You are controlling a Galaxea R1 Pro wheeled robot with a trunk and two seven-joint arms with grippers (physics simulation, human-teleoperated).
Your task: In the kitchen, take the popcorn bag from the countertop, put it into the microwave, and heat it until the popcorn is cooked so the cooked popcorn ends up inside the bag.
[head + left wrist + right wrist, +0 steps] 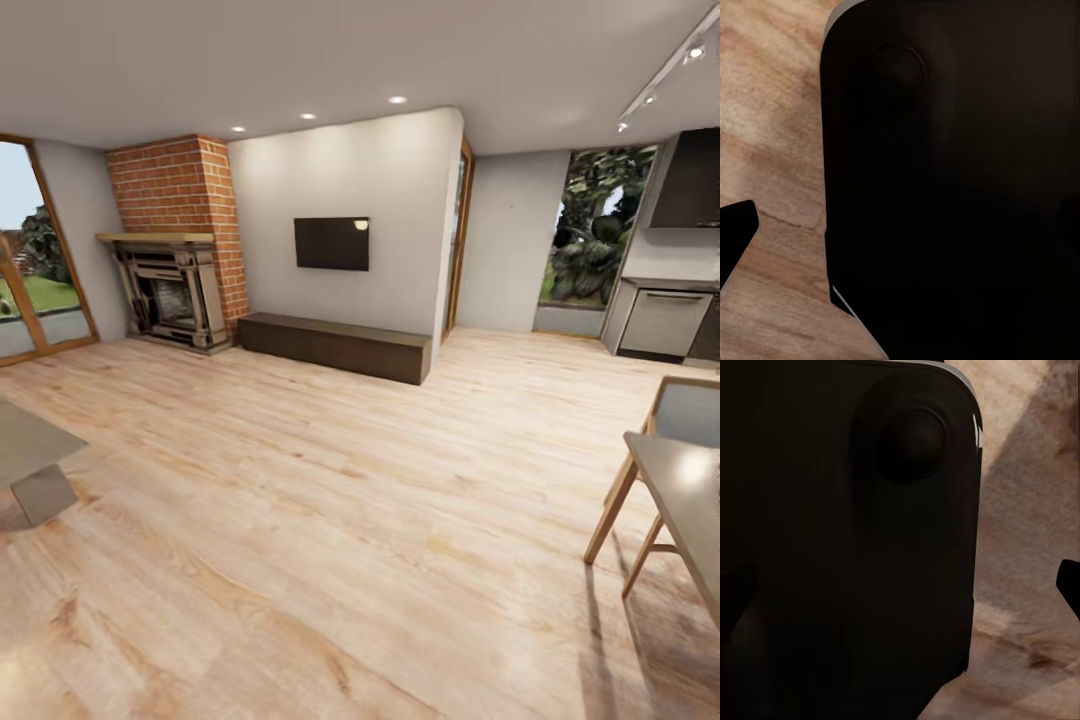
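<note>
Gripper state impossible to tell: wrist views blocked by dark robot body (952,180), plank floor (772,150) beside. Ahead, open wood floor (300,480), fireplace (170,290), TV (331,243), low bench (335,346). Kitchen units (665,320) far right; popcorn bag, microwave not spotted yet. Risk: clipping table (690,500) and chair (650,470) near right while turning toward kitchen.

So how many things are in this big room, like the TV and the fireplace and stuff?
TV: 1
Brick fireplace: 1
Long low bench: 1
Wooden chair: 1
Ceiling spotlights switched on in the middle: 3
Total: 7
</note>
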